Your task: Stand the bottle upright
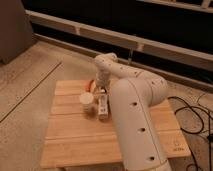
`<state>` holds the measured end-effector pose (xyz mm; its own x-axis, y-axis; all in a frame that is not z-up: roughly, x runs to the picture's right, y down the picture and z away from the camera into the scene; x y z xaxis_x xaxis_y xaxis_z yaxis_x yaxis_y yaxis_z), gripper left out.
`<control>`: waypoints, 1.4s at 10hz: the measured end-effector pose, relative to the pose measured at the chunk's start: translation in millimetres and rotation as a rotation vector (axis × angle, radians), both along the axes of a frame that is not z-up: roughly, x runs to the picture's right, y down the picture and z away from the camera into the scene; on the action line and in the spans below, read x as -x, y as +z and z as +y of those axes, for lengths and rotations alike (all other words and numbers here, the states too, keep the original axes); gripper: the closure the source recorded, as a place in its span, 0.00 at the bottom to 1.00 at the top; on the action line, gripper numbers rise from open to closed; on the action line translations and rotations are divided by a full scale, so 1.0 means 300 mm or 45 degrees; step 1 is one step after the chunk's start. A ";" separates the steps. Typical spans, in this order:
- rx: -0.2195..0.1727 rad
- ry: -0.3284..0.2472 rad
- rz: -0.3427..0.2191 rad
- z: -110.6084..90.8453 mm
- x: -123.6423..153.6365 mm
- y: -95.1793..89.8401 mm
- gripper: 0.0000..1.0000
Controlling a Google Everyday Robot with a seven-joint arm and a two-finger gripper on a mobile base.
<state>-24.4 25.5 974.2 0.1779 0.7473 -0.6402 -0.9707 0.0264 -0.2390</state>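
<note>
Bottle (103, 108) lying flat mid-table, just beside the white cup (87, 100), right-edge side.
Gripper (101, 93) at its far end; long axis runs far-to-near edge. Grip state: can't tell.

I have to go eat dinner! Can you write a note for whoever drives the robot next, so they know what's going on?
The hand is low over the wooden table, at the far end of the bottle; whether it grips the bottle cannot be told.
The bottle seems to lie flat, just right of the white cup.
Done: the hand is at the bottle.
Left: make sure of the grip, tip it upright, let go.
</note>
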 end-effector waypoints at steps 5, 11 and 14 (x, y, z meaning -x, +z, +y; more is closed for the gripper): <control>0.020 0.008 -0.027 -0.005 -0.025 0.054 0.36; 0.025 -0.007 -0.067 -0.015 0.007 0.058 0.96; 0.018 -0.009 -0.051 -0.017 0.017 0.037 1.00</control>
<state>-29.5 20.4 985.3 0.2088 0.7368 -0.6431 -0.9601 0.0294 -0.2780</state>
